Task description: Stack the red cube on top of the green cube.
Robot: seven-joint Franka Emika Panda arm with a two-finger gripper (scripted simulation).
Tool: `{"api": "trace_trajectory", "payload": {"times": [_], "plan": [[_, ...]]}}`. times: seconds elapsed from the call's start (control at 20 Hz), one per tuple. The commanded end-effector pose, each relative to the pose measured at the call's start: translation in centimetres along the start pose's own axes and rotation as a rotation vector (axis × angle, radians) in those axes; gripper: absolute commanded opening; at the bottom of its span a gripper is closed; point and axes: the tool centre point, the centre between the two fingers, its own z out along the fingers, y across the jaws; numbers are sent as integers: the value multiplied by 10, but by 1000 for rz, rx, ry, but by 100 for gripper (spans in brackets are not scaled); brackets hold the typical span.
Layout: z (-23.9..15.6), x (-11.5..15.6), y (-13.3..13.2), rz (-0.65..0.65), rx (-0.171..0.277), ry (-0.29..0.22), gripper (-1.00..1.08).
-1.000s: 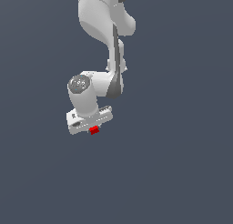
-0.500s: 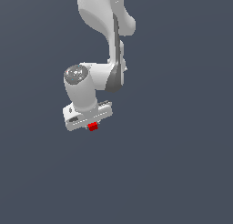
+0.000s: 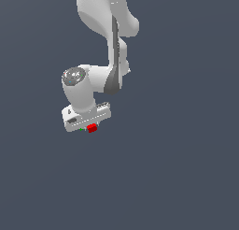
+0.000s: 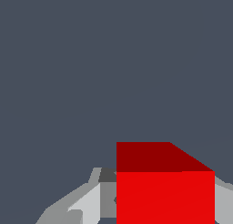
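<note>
On the exterior view's left, a sliver of the green cube (image 3: 81,129) peeks out just under the white arm's (image 3: 100,46) hand, mostly hidden by it. Just to the right of it sits the red cube (image 3: 92,128), pinched in the claw (image 3: 89,127); the wrist view confirms this, with the red block (image 4: 164,186) filling the space between grey fingers (image 4: 84,202). Probably the claw is carrying red toward green for stacking, though how high it rides above the green cube is unclear here.
</note>
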Motion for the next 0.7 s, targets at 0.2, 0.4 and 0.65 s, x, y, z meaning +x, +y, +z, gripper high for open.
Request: {"api": "trace_trajectory", "payload": {"times": [0.2,0.4,0.65], "plan": [[23,-48,24,2,0,-1,-100],[36,-73,37,2,0,-1,-100],[45,-89,46,2,0,-1,-100]]}}
